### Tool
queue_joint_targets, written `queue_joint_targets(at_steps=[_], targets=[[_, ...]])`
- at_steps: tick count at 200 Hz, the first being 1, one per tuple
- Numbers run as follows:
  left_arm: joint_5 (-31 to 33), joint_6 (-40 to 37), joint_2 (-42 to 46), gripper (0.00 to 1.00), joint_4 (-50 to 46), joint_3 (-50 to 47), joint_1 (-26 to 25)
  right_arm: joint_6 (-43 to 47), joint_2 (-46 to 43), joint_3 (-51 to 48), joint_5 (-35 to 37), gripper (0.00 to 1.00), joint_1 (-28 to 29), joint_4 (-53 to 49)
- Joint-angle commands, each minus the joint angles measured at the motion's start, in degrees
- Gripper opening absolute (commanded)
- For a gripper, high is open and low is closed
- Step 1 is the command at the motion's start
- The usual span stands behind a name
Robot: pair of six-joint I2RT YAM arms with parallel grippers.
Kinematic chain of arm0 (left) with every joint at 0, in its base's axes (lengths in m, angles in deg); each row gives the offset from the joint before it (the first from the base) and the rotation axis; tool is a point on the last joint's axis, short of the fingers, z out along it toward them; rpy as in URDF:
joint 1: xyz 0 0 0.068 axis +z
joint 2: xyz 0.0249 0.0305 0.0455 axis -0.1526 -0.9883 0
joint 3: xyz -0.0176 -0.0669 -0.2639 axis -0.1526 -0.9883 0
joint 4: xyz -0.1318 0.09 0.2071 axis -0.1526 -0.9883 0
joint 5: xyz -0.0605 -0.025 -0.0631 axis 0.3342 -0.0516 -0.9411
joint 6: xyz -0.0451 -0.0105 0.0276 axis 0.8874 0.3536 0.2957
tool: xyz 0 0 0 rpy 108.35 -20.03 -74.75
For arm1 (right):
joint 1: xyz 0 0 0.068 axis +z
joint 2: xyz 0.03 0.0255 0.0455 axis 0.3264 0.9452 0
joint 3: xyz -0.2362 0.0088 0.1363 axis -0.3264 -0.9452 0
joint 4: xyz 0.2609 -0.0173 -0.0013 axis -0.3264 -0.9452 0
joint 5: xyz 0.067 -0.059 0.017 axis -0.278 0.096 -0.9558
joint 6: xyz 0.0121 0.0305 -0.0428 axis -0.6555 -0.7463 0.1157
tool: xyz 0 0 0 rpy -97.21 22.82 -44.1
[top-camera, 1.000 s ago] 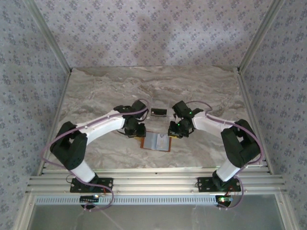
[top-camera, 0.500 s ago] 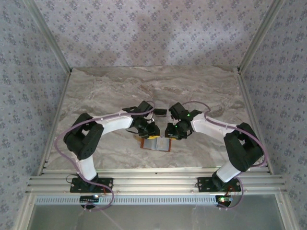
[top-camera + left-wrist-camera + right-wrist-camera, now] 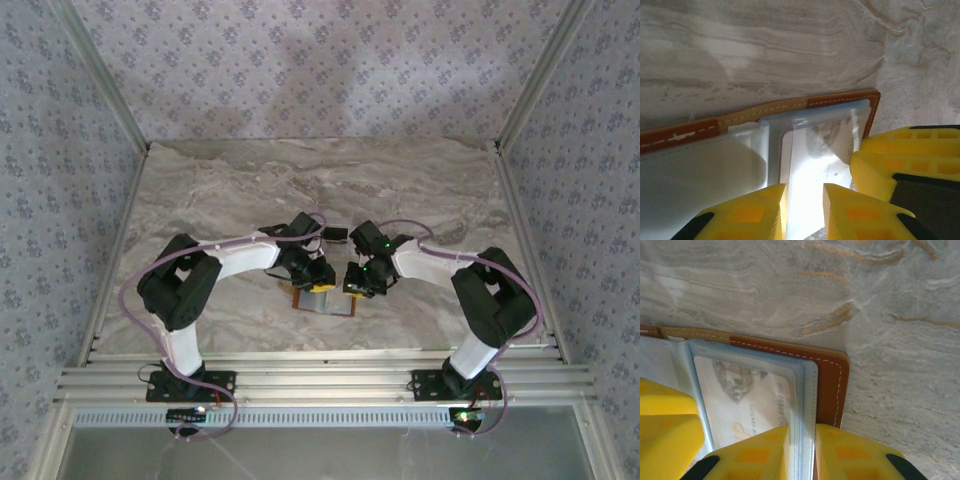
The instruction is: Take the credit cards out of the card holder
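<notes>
Tan card holder (image 3: pixel 829 375) cut off, right pincer (image 3: pixel 801 455) pinching its sleeves, left pincer (image 3: pixel 805 210) grip unclear

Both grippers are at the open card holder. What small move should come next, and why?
Probably the left gripper slides the pale card out of its clear sleeve, while the right gripper holds the card holder: the card sits inside.

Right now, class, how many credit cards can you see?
2: a dark card on the table beyond the holder, a pale card in its clear sleeve. Others may be hidden.
</notes>
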Motion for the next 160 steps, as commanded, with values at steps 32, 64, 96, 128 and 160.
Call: queue_joint_targets(at_steps=[32, 64, 96, 128, 160], targets=[[2.5, -2.6, -0.8, 0.26, -5.3, 1.6, -0.7, 0.7, 2.1, 0.4, 1.1, 0.16, 0.3, -1.6], [3.6, -3.7, -1.2, 0.26, -6.9, 2.3, -1.0, 1.0, 2.3, 0.7, 1.2, 0.14, 0.2, -1.8], [5.3, -4.5, -2.2, 0.24, -9.1, 3.6, -1.8, 1.2, 2.3, 0.9, 1.2, 0.13, 0.2, -2.2], [7.7, -5.2, -2.1, 0.23, -10.9, 4.1, -2.2, 1.2, 2.1, 0.7, 1.4, 0.11, 0.1, -2.4], [8.4, -4.9, -0.2, 0.23, -10.7, 3.8, -2.1, 1.5, 1.9, 0.6, 2.1, 0.08, 0.0, -2.9]])
